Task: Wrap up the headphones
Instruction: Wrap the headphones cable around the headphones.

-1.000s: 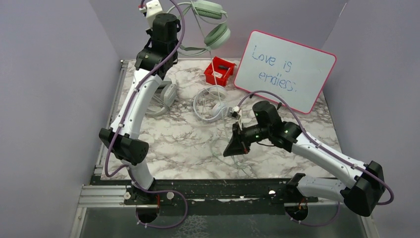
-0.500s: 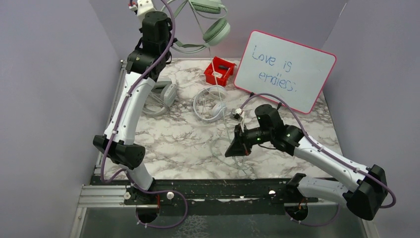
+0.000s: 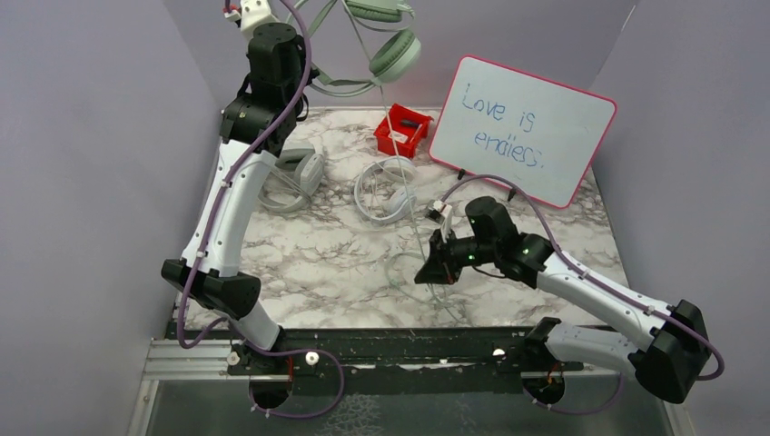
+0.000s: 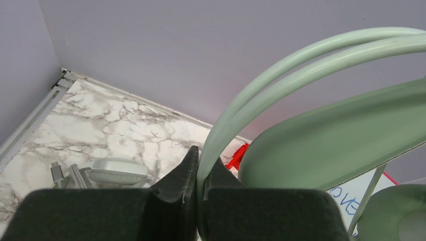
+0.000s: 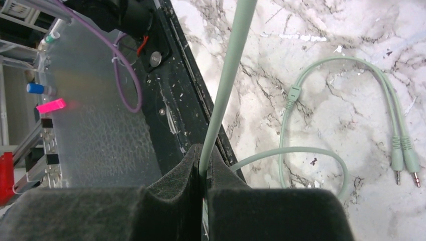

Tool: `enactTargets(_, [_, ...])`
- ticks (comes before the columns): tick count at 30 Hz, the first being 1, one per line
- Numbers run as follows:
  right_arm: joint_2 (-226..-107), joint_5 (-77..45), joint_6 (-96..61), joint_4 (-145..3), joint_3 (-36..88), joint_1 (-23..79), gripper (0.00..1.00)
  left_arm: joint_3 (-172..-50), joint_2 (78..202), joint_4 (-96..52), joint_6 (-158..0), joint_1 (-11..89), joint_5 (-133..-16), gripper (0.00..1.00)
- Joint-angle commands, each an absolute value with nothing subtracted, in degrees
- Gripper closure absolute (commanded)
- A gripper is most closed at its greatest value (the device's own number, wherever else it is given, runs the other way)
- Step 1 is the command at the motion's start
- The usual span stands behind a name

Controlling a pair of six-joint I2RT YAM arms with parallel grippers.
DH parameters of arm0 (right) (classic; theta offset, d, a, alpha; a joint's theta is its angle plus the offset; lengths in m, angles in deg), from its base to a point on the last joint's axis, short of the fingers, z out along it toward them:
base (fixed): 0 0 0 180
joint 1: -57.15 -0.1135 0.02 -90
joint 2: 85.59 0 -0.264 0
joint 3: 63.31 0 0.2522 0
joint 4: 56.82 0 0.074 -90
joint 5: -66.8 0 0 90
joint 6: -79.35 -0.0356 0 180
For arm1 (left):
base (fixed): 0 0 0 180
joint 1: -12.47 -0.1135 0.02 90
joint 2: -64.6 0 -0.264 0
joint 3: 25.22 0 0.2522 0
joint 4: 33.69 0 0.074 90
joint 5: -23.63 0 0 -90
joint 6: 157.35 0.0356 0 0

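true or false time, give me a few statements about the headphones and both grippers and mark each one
1. The left gripper holds the mint headphones up off the table. True.
2. The right gripper is open and empty. False: it is shut on the mint cable.
3. The white headphones lie on the table near the red bin. True.
4. The cable's two plugs sit inside the red bin. False: they lie on the bare marble table.
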State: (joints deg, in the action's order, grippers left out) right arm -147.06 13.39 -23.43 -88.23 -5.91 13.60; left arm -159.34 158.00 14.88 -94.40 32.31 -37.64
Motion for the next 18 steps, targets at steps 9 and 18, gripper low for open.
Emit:
enactTargets(9, [-148.44, 2.42, -27.31, -89.66, -9.28, 12.94, 0.99, -159.32, 152.63, 6.22, -99.17, 31.46, -40.29, 1.0])
enactTargets(18, [-149.38, -0.43, -30.37, -87.8, -9.6, 12.94, 0.99, -157.54, 150.57, 5.73, -98.07, 31.46, -39.22, 1.0])
